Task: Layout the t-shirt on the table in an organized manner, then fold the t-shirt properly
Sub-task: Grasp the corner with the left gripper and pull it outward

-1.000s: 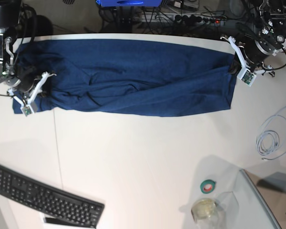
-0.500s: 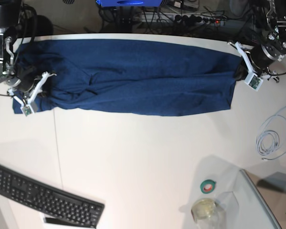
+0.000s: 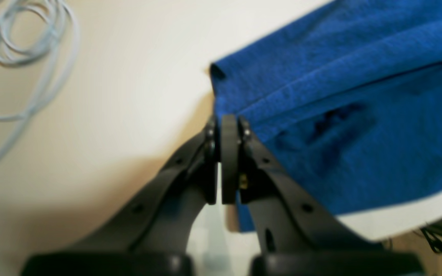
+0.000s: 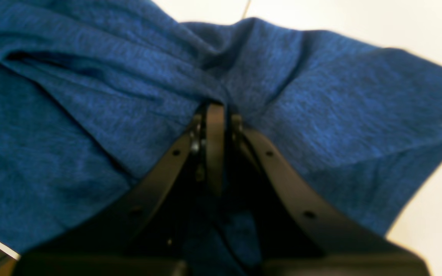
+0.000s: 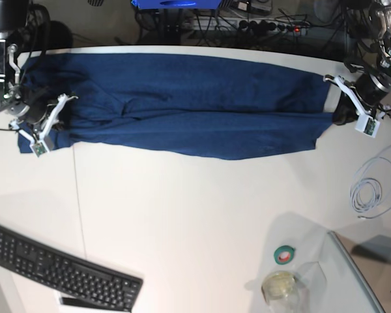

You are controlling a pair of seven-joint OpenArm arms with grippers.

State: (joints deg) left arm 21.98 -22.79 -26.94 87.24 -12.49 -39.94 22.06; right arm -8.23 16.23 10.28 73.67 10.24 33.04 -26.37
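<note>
The dark navy t-shirt (image 5: 182, 104) lies stretched in a long band across the far part of the white table (image 5: 195, 208). At its right end in the base view, my left gripper (image 5: 337, 112) is shut on the cloth's edge. In the left wrist view the jaws (image 3: 221, 122) are pressed together at the t-shirt's (image 3: 340, 115) edge. At the shirt's other end, my right gripper (image 5: 52, 122) is also shut. The right wrist view shows the t-shirt (image 4: 90, 115) bunched and puckered at the closed tips (image 4: 215, 111).
A black keyboard (image 5: 62, 270) lies at the near left. A coiled pale cable (image 5: 371, 189) sits near the right edge, also in the left wrist view (image 3: 25, 38). A green tape roll (image 5: 285, 254), a glass jar (image 5: 280, 287) and a clear tray (image 5: 352, 274) stand at the near right.
My left gripper has moved toward the base view's right, pulling the shirt's end with it. The cloth is now tauter and less creased. The right gripper has barely moved.
</note>
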